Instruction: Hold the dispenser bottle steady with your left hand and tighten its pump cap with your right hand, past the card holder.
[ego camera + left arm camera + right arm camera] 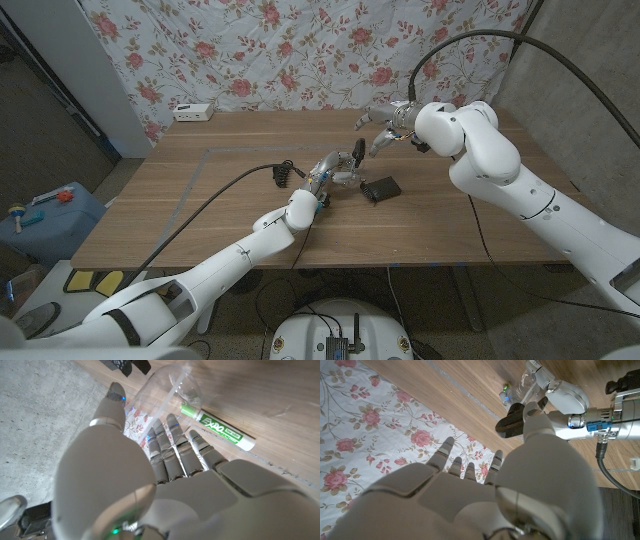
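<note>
Down on the counter point(200, 200), the left hand point(335, 170) wraps a clear bottle point(160, 397), fingers point(172, 447) curled round its side and the thumb set against the opposite wall, as the left wrist view shows; a thin tube runs down inside the clear body; whether the bottle stands or lies cannot be told from these pictures; its pump cap is not clear in any view. Just beyond the fingertips of that hand a green-capped marker point(220, 430) lies on the wood, close beside the bottle's far end. Just beside the left hand, on the side toward the right arm, a small dark card holder point(380, 189) lies flat on the counter; a different dark thing shows in the right wrist view point(512, 420), at the left hand's thumb. The right hand point(383, 125) is raised above the counter, past the card holder and well apart from the bottle; its fingers point(465, 467) are spread and straight and it holds nothing; behind them in its own wrist view hangs a flowered cloth point(375, 425). At the counter's far edge, well off from both hands on the left arm's side, sits a white power strip point(193, 111); a black cable point(225, 190) runs along the left arm to its wrist.
</note>
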Robot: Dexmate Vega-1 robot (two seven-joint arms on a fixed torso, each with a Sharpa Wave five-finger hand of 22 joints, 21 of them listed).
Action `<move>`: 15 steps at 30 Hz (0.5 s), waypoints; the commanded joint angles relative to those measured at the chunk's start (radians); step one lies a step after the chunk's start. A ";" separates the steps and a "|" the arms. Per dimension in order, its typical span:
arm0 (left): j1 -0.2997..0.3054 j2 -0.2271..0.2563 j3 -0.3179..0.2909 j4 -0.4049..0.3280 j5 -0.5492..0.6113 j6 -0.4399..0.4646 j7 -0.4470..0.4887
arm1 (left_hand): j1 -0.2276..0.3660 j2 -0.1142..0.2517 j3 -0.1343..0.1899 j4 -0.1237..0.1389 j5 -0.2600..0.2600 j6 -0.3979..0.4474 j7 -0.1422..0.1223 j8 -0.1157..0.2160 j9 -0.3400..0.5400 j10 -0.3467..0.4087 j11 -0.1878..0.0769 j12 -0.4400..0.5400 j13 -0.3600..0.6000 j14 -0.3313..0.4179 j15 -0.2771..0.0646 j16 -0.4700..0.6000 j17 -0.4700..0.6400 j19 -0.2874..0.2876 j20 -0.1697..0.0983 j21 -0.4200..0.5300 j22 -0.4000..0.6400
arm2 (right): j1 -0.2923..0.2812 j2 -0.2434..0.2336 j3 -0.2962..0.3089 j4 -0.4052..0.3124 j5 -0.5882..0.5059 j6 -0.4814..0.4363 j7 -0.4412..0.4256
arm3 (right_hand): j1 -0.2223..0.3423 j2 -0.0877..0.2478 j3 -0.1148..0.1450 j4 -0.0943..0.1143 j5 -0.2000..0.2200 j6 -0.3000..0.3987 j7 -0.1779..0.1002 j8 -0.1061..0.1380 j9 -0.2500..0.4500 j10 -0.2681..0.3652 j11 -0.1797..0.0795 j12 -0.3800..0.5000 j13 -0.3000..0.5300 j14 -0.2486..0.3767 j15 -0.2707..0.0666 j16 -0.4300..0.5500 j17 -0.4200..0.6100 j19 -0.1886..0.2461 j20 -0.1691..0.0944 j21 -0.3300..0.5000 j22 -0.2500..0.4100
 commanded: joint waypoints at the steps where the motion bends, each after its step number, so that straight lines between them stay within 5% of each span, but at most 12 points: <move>1: -0.004 -0.002 0.003 0.003 0.002 -0.006 0.000 | -0.103 0.159 0.113 0.103 0.010 0.165 -0.014 0.005 0.005 0.007 0.001 0.005 0.003 -0.002 -0.049 0.005 0.004 -0.001 -0.051 0.002 0.003 | 0.037 -0.004 -0.038 0.025 0.017 0.006 0.003 | 0.005 0.000 0.003 0.006 0.009 -0.002 0.001 0.005 0.003 -0.010 -0.003 0.004 0.003 -0.007 0.001 0.004 0.002 -0.002 0.004 0.000 0.002; 15: 0.007 0.005 0.002 -0.017 0.008 0.003 0.002 | -0.103 0.159 0.114 0.104 0.010 0.162 -0.014 0.004 0.005 0.006 0.003 0.005 0.005 -0.004 -0.048 0.004 0.003 -0.002 -0.050 0.002 0.003 | 0.060 0.009 -0.069 0.049 0.010 0.002 0.015 | -0.015 0.009 -0.003 0.025 0.010 0.032 0.003 0.019 0.007 -0.004 -0.002 0.013 0.003 -0.009 0.003 0.010 0.006 -0.002 0.007 0.002 0.002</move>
